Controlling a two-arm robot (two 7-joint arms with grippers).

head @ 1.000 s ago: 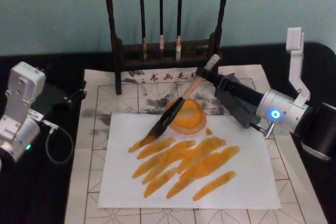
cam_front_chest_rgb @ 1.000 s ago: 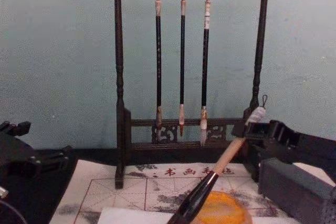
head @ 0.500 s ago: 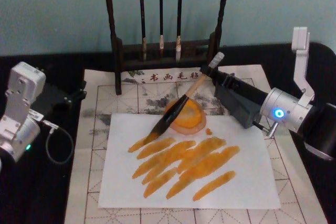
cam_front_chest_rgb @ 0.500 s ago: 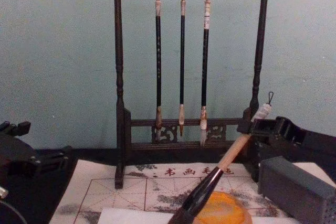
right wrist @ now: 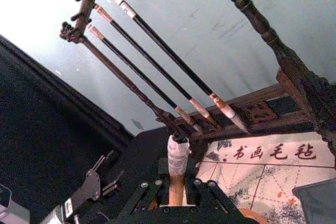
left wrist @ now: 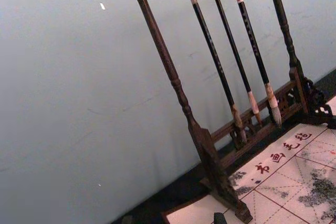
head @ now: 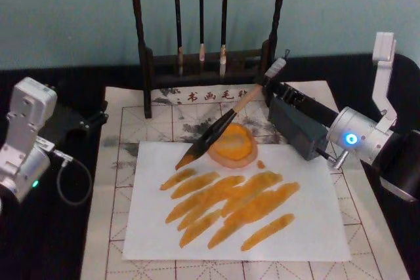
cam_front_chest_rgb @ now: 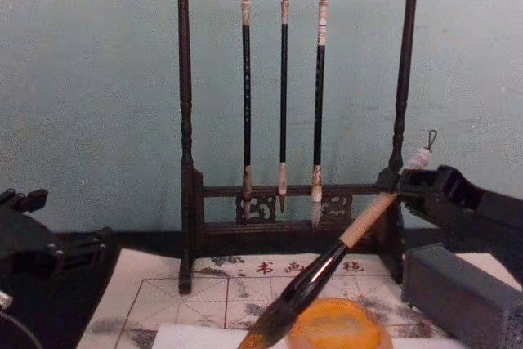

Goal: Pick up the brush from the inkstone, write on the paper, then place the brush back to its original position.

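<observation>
One-armed work by the right gripper (head: pixel 264 84), behind and right of the small round orange-yellow inkstone (head: pixel 231 146). Fingers (right wrist: pixel 203 196) clenched on the pale wooden handle of the large thick calligraphy brush (head: pixel 226 119), just below its white end cap. Held tilted, black section crossing above the inkstone's left rim, brownish tip down at the far edge of the white paper (head: pixel 308 227), just left of the inkstone; contact with the sheet impossible to tell. Broad orange strokes (head: pixel 230 201) across the paper in front of the inkstone. Left gripper (head: pixel 92 120) parked well left of the inkstone, off the cream red-gridded mat (head: pixel 115 214), open and empty.
</observation>
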